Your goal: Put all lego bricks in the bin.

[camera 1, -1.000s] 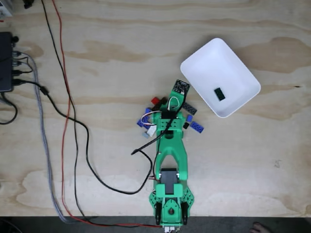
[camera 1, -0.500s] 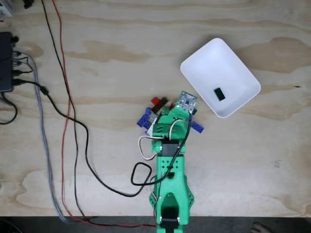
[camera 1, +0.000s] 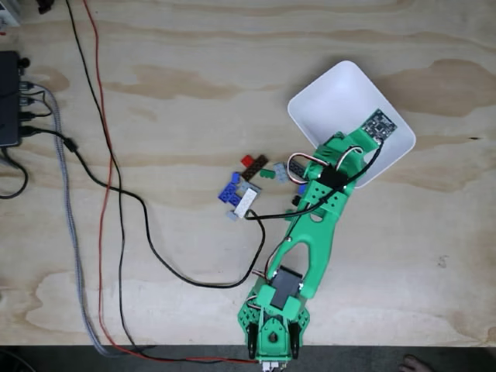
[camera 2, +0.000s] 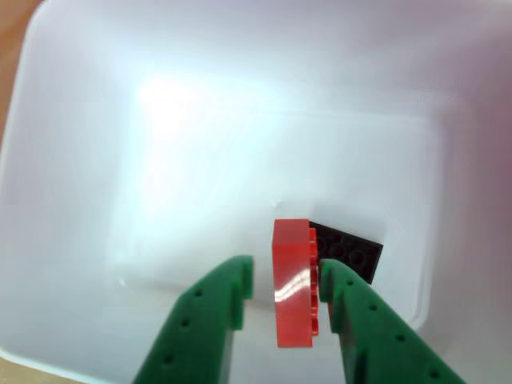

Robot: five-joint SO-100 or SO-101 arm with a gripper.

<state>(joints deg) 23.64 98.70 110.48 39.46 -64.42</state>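
Red brick (camera 2: 293, 282), glossy and upright, sat between the parted jaws (camera 2: 286, 280), touching the right one; black brick (camera 2: 349, 250) behind, white bin (camera 2: 144, 200) beneath, plywood desk (camera 1: 194, 85) around.

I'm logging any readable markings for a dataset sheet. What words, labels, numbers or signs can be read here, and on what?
None can be read.
The red brick in the pincer, the black brick and the bin show no print.
The arm's circuit board is too small to read.
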